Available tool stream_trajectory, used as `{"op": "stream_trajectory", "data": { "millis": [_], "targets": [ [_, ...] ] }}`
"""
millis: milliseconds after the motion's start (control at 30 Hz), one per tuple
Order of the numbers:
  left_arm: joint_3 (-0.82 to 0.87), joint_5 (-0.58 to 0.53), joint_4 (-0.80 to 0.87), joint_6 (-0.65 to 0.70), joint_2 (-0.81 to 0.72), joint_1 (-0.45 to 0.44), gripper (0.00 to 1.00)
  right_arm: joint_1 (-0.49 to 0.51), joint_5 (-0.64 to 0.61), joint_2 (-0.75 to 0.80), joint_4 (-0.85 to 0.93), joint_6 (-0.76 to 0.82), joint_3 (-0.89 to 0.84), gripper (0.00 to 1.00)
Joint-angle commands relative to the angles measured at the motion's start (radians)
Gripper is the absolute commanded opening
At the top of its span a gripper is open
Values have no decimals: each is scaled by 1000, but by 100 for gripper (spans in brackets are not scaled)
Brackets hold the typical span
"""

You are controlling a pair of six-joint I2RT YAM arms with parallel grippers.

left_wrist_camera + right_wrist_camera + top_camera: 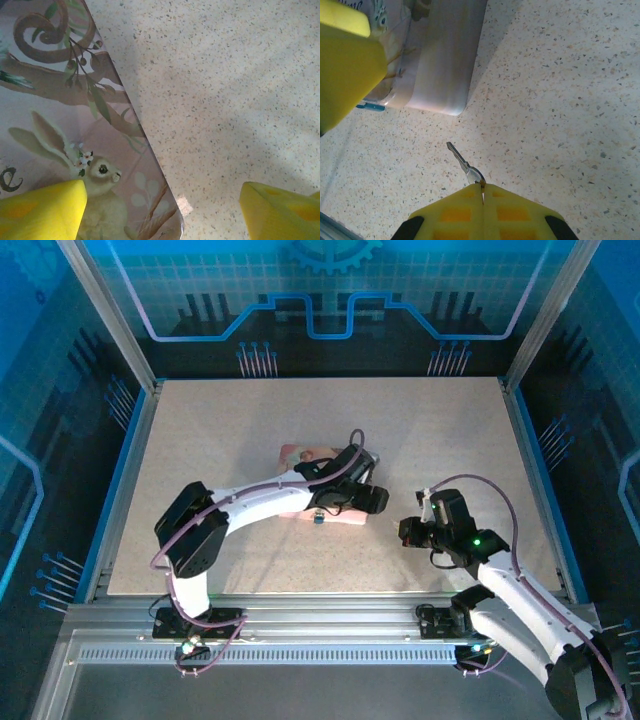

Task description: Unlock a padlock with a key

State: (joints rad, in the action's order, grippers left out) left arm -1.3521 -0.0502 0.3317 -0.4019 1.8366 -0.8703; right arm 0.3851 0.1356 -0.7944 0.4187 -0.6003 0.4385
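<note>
Right gripper (pixel 482 192) is pinching the key (pixel 464 162) by its head. The jaws are closed flat on it, and the blade is pointing forward and hanging just over the speckled table (pixel 570 100). In the top view this gripper is sitting to the right of the box, apart from it.

Next out, the padlock (pixel 316 518) is lying at the near edge of the pink rabbit-print box (pixel 60 125). It's too small to tell whether it's touching the box or just beside it. I can't tell the shackle state or which way the keyhole is facing. A blue sliver at the box's base in the right wrist view is probably the same lock, half hidden by a yellow pad (pixel 345 65).

Farther out, the left gripper (pixel 162 210) is hovering over one edge of the box, jaws wide and holding nothing. One finger (pixel 42 210) is over the lid, the other over bare table.

My read on progress:
- **Done:** key pickup, and the grip is looking usable.
- **Left:** nothing is holding the lock, the key isn't in the keyhole, and there's no turn or shackle release yet.

I'm calling it roughly a third in. The lock is probably going to need steadying before insertion.
</note>
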Motion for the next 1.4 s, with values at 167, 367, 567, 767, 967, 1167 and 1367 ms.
{"op": "stream_trajectory", "data": {
  "millis": [167, 367, 567, 767, 967, 1167, 1367],
  "targets": [
    [48, 40, -5, -35, -86, -16, 83, -14, 58, 17, -39, 7, -33, 2],
    [86, 23, -36, -25, -187, -15, 85, -14, 126, 8, -93, 17, -38, 2],
    [213, -23, -72, -10, -351, -11, 88, -12, 197, -29, -169, 8, -32, 2],
    [424, -43, -157, 0, -546, -4, 88, -2, 247, -95, -250, -6, -12, 2],
    [618, -60, -246, -21, -718, -2, 89, 30, 265, -185, -328, -12, 34, 2],
    [724, -91, -245, -15, -795, -1, 89, 53, 280, -293, -417, -38, 89, 2],
    [808, -78, -285, -72, -780, 22, 87, 71, 274, -399, -484, -52, 145, 2]
  ]
}}
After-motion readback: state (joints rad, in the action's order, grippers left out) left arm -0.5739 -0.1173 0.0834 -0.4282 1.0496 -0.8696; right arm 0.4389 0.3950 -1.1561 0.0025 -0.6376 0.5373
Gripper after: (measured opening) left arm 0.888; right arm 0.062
